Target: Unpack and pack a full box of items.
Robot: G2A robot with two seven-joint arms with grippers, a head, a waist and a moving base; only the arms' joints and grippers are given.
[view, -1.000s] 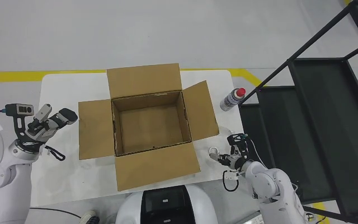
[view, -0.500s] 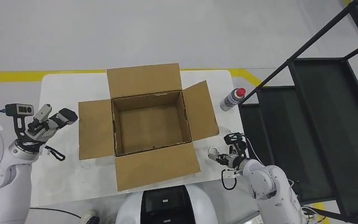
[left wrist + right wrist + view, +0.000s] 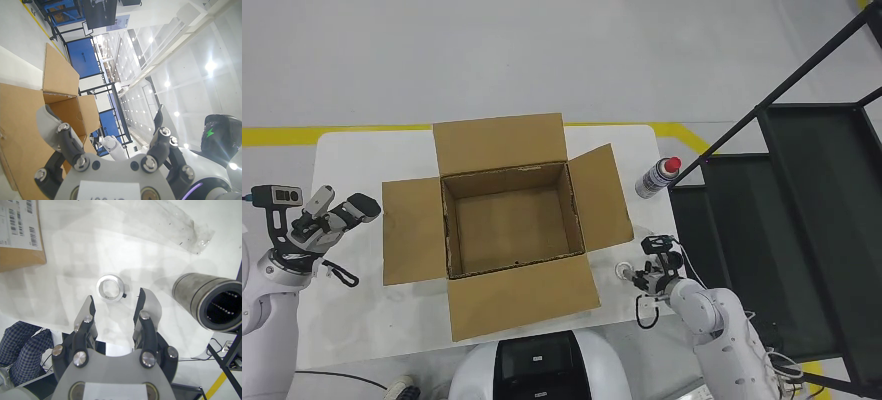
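Ring [image 3: 110, 291] just ahead of spread R jaws.

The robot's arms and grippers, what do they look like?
Left gripper and right gripper alike: two pale grey fingers with black pads, black linkages, silver screws, white-labelled grey plate. Left arm and right arm are white shells; black cables loop by both wrists.

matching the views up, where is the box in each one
Top view: box, flaps open, in the middle of the table.
Left wrist view: box close beside the left gripper.
Right wrist view: its labelled flap, beyond the ring.
Shared landmark: the white table under it.
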